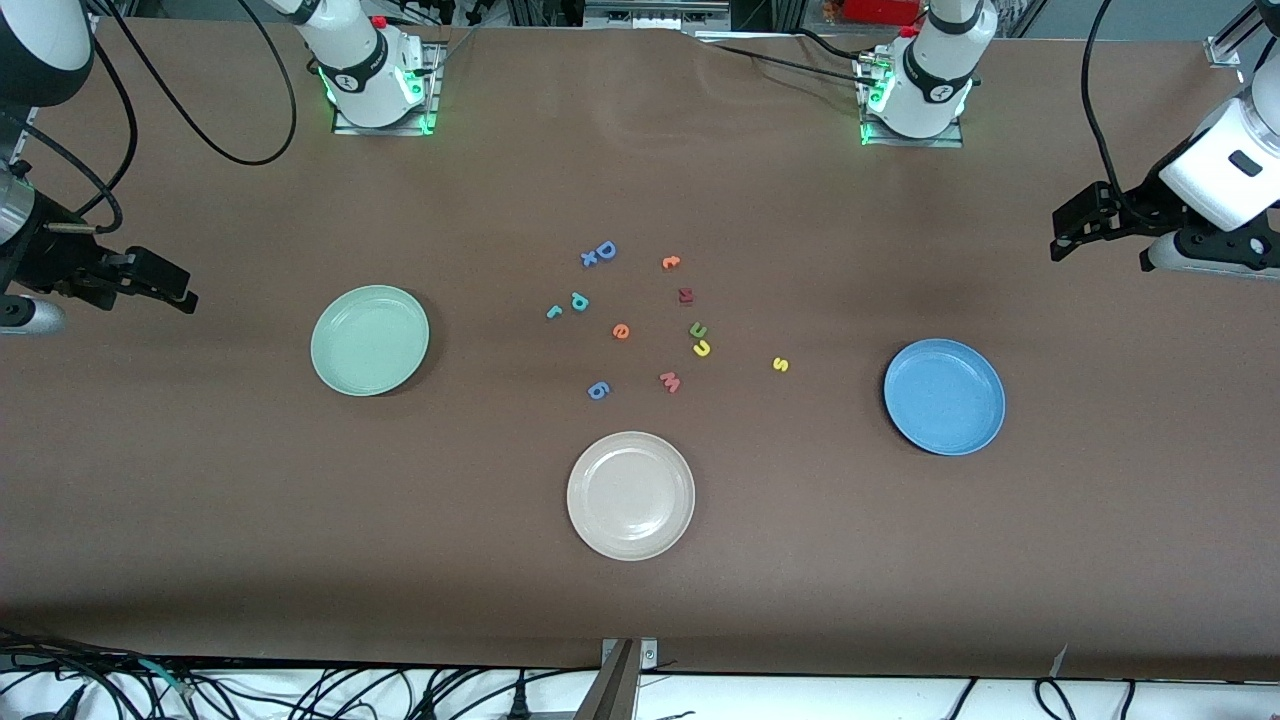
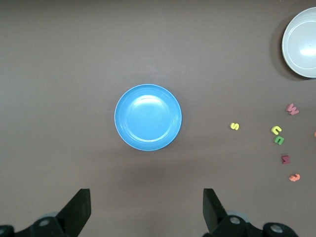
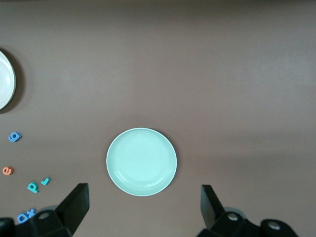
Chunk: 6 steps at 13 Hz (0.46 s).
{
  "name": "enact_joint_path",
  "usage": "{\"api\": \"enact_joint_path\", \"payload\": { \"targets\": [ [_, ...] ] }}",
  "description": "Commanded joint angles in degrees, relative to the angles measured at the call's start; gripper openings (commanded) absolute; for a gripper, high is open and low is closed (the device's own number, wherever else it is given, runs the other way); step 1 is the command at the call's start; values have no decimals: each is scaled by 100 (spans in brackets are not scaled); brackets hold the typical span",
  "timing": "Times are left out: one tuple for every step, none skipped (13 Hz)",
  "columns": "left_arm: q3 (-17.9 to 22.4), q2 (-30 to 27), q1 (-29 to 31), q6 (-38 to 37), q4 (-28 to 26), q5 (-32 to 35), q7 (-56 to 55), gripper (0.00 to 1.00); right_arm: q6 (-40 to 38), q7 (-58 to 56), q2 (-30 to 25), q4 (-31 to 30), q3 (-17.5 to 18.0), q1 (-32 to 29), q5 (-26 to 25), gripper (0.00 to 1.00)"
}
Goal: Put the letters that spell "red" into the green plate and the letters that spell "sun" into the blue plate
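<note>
Letters (image 1: 640, 320) lie scattered between green plate (image 1: 369, 340) and blue plate (image 1: 944, 396).

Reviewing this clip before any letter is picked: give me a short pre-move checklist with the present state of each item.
1. Left gripper fingers open, nothing held, over the table's left-arm end: ok.
2. Right gripper fingers open, nothing held, over the right-arm end: ok.
3. Green plate holds nothing: ok.
4. Blue plate holds nothing: ok.
5. Teal r, teal-green d and orange e lie on the table, apart: ok.
6. Yellow s lies alone: ok. Yellow u and green n lie close together; whether fingers fit between them: cannot tell.
</note>
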Motion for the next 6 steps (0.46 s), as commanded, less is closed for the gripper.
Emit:
{"api": "enact_joint_path", "payload": {
  "targets": [
    [-21, -50, 23, -10, 22, -43, 57, 100, -29, -127, -75, -58, -3, -46, 101, 100],
    [-21, -50, 23, -10, 22, -43, 57, 100, -29, -119, -75, -58, -3, -46, 101, 100],
    [-21, -50, 23, -10, 22, -43, 57, 100, -29, -110, -75, -58, -3, -46, 84, 100],
    [-21, -50, 23, -10, 22, -43, 57, 100, -20, -110, -75, -49, -3, -46, 66, 100],
    [-21, -50, 23, -10, 22, -43, 57, 100, -29, -101, -75, -58, -3, -37, 75, 100],
    [-21, -50, 23, -10, 22, -43, 57, 100, -29, -110, -75, -49, -3, -46, 57, 100]
  ]
}}
